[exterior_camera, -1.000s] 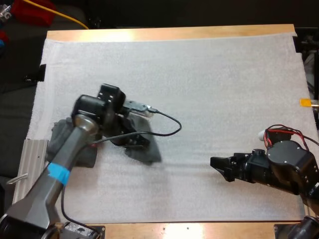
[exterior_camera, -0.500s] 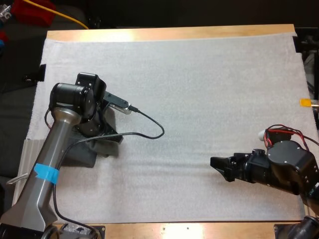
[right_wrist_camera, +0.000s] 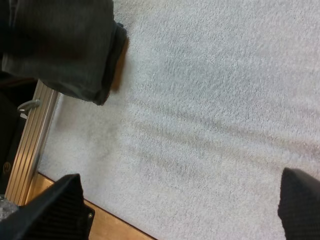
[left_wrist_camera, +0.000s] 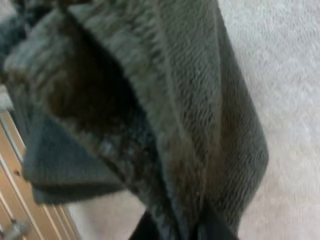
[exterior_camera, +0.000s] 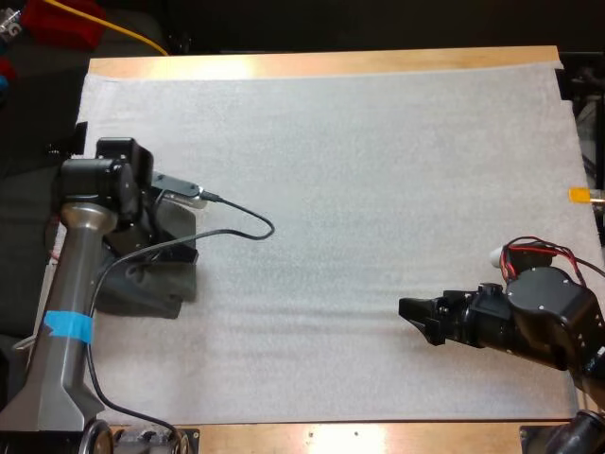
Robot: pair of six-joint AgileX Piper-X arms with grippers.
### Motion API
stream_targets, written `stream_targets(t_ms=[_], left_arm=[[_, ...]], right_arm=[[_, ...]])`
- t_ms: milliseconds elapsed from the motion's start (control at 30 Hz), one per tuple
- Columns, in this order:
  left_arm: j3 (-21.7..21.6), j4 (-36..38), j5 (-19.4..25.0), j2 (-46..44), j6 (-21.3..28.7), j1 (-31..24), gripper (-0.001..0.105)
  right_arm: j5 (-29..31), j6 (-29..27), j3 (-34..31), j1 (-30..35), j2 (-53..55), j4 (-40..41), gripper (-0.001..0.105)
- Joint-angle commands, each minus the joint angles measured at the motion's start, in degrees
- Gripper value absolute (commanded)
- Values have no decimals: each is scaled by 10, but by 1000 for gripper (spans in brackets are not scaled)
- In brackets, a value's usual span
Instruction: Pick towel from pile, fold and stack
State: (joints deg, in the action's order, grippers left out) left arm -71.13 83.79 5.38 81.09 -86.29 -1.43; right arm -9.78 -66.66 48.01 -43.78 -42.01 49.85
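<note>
Fingers of my left gripper are pinching a ridge of the dark grey-green towel, with cloth pressed between them on both sides. Beyond the tips the towel lies doubled over in thick layers, and a second, folded towel lies on the mat by the metal rail just past it. From above, the towel sits under and just in front of my left gripper, at the near-left edge of the white mat. It is held above the folded one and not spread flat.

I can't tell whether those layers are a proper fold or only a bunch. My judgement is that the pick is done and the towel is either mid-fold or being parked. Squaring it up, letting go and stacking all remain.

My right gripper hangs well apart over bare mat. Its fingers are spread wide with nothing between them, and the towel is far ahead of them.
</note>
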Motion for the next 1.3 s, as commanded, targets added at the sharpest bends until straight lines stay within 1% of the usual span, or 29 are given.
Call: stream_targets(t_ms=[0, 133, 267, 400, 533, 600, 667, 800, 833, 867, 900, 933, 967, 1033, 1067, 1100, 1133, 1267], left_arm=[[7, 0, -1, 4, 2, -5, 0], [9, -7, 31, 14, -1, -21, 0], [9, -17, 32, 14, -6, -39, 0], [9, -22, 43, 14, -9, -64, 0], [9, -27, 42, 14, -13, -91, 0], [9, -27, 33, 14, -13, -97, 1], [9, -29, 25, 14, -13, -98, 9], [9, -37, 29, 14, -13, -98, 39], [9, -39, 37, 14, -13, -98, 49], [9, -41, 48, 14, -14, -98, 56], [9, -42, 61, 14, -19, -98, 61], [9, -43, 84, 14, -25, -98, 64], [9, -44, 109, 14, -28, -98, 65], [9, -47, 150, 14, -41, -98, 64], [9, -48, 160, 14, -47, -98, 63], [9, -48, 158, 14, -51, -98, 63], [9, -48, 147, 14, -54, -98, 63], [9, -53, 81, 14, -54, -96, 63]], right_arm=[[-3, -1, 4, 0, 3, -4, 77], [-7, -1, 4, 0, 3, -4, 77], [-7, -1, 4, 0, 3, -4, 77], [-7, -1, 4, 0, 3, -4, 77], [-7, -1, 4, 0, 3, -4, 77], [-7, -1, 4, 0, 3, -4, 77], [-7, -1, 4, 0, 3, -4, 77], [-7, -1, 4, 0, 3, -4, 77], [-7, -1, 4, 0, 3, -4, 77], [-7, -1, 4, 0, 3, -4, 77], [-7, -1, 4, 0, 3, -4, 77], [-7, -1, 4, 0, 3, -4, 77], [-7, -1, 4, 0, 3, -4, 77], [-7, -1, 4, 0, 3, -4, 77], [-7, -1, 4, 0, 3, -4, 77], [-7, -1, 4, 0, 3, -4, 77], [-7, -1, 4, 0, 3, -4, 77], [-7, -1, 4, 0, 3, -4, 77]])
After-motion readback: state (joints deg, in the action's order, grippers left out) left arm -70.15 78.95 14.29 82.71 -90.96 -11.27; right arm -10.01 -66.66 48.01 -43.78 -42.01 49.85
